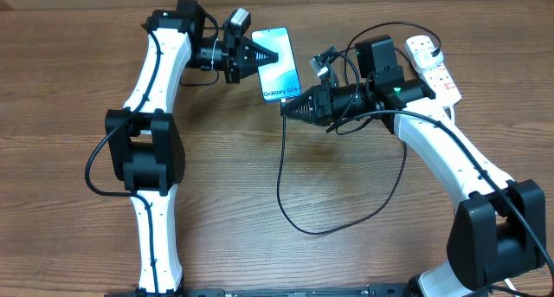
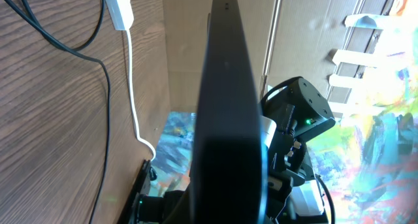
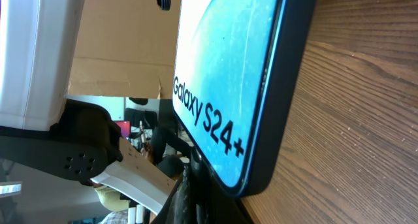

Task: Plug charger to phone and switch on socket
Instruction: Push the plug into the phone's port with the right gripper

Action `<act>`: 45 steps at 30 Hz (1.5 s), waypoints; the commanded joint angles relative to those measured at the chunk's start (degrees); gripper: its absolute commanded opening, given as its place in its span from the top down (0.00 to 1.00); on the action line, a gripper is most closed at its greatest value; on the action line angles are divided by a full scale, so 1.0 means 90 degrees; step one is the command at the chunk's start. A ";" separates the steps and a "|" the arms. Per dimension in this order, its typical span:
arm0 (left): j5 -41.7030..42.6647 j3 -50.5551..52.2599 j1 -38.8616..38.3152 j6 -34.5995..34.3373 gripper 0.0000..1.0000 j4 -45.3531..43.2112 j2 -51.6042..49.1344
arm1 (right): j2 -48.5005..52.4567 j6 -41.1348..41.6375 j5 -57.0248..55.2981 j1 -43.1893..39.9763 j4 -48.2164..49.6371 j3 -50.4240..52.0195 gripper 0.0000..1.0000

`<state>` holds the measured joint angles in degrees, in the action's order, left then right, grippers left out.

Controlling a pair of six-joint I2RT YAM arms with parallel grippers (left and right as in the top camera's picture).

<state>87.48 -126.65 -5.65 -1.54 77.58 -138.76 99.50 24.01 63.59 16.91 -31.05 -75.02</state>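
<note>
The phone (image 1: 279, 67) is held above the bench (image 1: 69, 72), left hand (image 1: 253, 56) at its left edge, right hand (image 1: 290, 107) at its near end, charger cable (image 1: 280, 171) looping in front, power strip (image 1: 433, 67) to the right.

A wooden table (image 1: 69, 245) fills the view, with brown cardboard (image 3: 117, 41) standing beyond its edge.

Two arms, left arm (image 1: 160, 72) and right arm (image 1: 450, 154): white link shells, black joint housings. Thin black cables (image 1: 89, 171) run along links, looping loose at elbows. Black tapered left end effector (image 1: 277, 54), right end effector (image 1: 286, 109). Small green light (image 1: 397, 92) on right wrist.
</note>
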 commanded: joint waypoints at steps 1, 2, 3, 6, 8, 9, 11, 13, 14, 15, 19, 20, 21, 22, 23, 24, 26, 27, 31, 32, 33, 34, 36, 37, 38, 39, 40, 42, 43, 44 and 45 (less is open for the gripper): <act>0.0355 -0.0112 -0.0053 0.0027 0.96 0.0017 0.0209 | 0.0056 0.0007 -0.0017 0.0012 0.0061 -0.0124 0.96; 0.0355 -0.0112 -0.0053 0.0027 0.96 0.0019 0.0209 | 0.0056 0.0029 -0.0066 0.0012 0.0061 -0.0124 0.96; 0.0355 -0.0112 -0.0053 0.0027 0.96 0.0019 0.0209 | 0.0056 0.0027 -0.0070 0.0012 0.0063 -0.0124 0.96; 0.0355 -0.0112 -0.0053 0.0032 0.96 0.0015 0.0209 | 0.0056 0.0027 -0.0083 0.0012 0.0063 -0.0124 0.96; 0.0355 -0.0112 -0.0053 0.0117 0.96 0.0015 0.0209 | 0.0056 0.0029 -0.0083 0.0012 0.0068 -0.0126 0.96; 0.0355 -0.0112 -0.0053 0.0221 0.96 0.0017 0.0209 | 0.0056 0.0085 -0.0080 0.0012 0.0085 -0.0126 0.96; 0.0355 -0.0112 -0.0053 0.0308 0.96 0.0017 0.0209 | 0.0056 0.0172 -0.0080 0.0012 0.0124 -0.0124 0.96; 0.0357 -0.0112 -0.0053 0.0311 0.96 0.0019 0.0209 | 0.0056 0.0170 -0.0083 0.0012 0.0136 -0.0126 0.96; 0.0357 -0.0112 -0.0053 0.0311 0.96 0.0019 0.0209 | 0.0063 0.0170 -0.0080 0.0012 0.0136 -0.0124 0.96; 0.0357 -0.0112 -0.0053 0.0313 0.96 0.0019 0.0209 | 0.0068 0.0197 -0.0080 0.0012 0.0138 -0.0124 0.96; 0.0357 -0.0112 -0.0053 0.0355 0.96 0.0017 0.0209 | 0.0189 0.0508 -0.0053 0.0002 0.0308 -0.0124 0.96; 0.0357 -0.0112 -0.0053 0.0384 0.96 0.0017 0.0209 | 0.0236 0.0527 -0.0024 0.0000 0.0357 -0.0124 0.96; 0.0357 -0.0112 -0.0053 0.0415 0.96 0.0022 0.0209 | 0.0274 0.0527 0.0085 0.0000 0.0410 -0.0126 0.96; 0.0357 -0.0112 -0.0053 0.0415 0.96 0.0019 0.0209 | 0.0306 0.0527 0.0114 0.0000 0.0447 -0.0126 0.96; 0.0357 -0.0112 -0.0053 0.0415 0.96 0.0019 0.0209 | 0.0306 0.0527 0.0114 0.0000 0.0464 -0.0124 0.96; 0.0357 -0.0112 -0.0053 0.0420 0.96 0.0019 0.0209 | 0.0306 0.0529 0.0155 0.0000 0.0546 -0.0126 0.96; 0.0357 -0.0112 -0.0053 0.0440 0.96 0.0022 0.0209 | 0.0306 0.0539 0.0316 -0.0027 0.0719 -0.0126 0.96; 0.0357 -0.0112 -0.0053 0.0440 0.96 0.0022 0.0209 | 0.0306 0.0585 0.0330 -0.0046 0.0758 -0.0126 0.96; 0.0357 -0.0112 -0.0053 0.0440 0.96 0.0070 0.0209 | 0.0306 0.0665 0.0333 -0.0126 0.0806 -0.0126 0.96; 0.0357 -0.0112 -0.0056 0.0442 0.96 0.0090 0.0209 | 0.0306 0.0665 0.0333 -0.0126 0.0806 -0.0126 0.96; 0.0357 -0.0112 -0.0056 0.0466 0.96 0.0131 0.0209 | 0.0306 0.0665 0.0335 -0.0126 0.0806 -0.0126 0.96; 0.0355 -0.0112 -0.0056 0.0522 0.96 0.0214 0.0211 | 0.0306 0.0663 0.0384 -0.0126 0.0823 -0.0126 0.96; 0.0238 -0.0112 -0.0056 0.0678 0.96 0.0393 0.0211 | 0.0306 0.0661 0.0627 -0.0134 0.0916 -0.0126 0.96; 0.0131 -0.0112 -0.0056 0.0699 0.96 0.0457 0.0209 | 0.0306 0.0658 0.0675 -0.0138 0.0945 -0.0126 0.96; -0.0095 -0.0112 -0.0053 0.0777 0.96 0.0624 0.0209 | 0.0306 0.0641 0.0767 -0.0143 0.0996 -0.0126 0.95; -0.0170 -0.0112 -0.0053 0.0930 0.96 0.0767 0.0209 | 0.0306 0.0644 0.0775 -0.0146 0.1005 -0.0126 0.95; -0.0172 -0.0112 -0.0053 0.1086 0.96 0.0894 0.0209 | 0.0306 0.0644 0.0777 -0.0146 0.1010 -0.0126 0.95; -0.0172 -0.0112 -0.0053 0.1297 0.96 0.1141 0.0209 | 0.0306 0.0644 0.0777 -0.0143 0.1015 -0.0126 0.95; -0.0175 -0.0112 -0.0053 0.1336 0.96 0.1197 0.0209 | 0.0306 0.0644 0.0775 -0.0143 0.1015 -0.0126 0.95; -0.0233 -0.0112 -0.0041 0.1370 0.96 0.1287 0.0209 | 0.0306 0.0646 0.0772 -0.0143 0.1013 -0.0126 0.95; -0.0284 -0.0112 -0.0041 0.1411 0.96 0.1328 0.0209 | 0.0306 0.0656 0.0775 -0.0143 0.1005 -0.0126 0.95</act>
<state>87.66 -126.80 -4.73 6.15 88.20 -138.76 101.86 30.00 71.79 16.67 -23.62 -75.00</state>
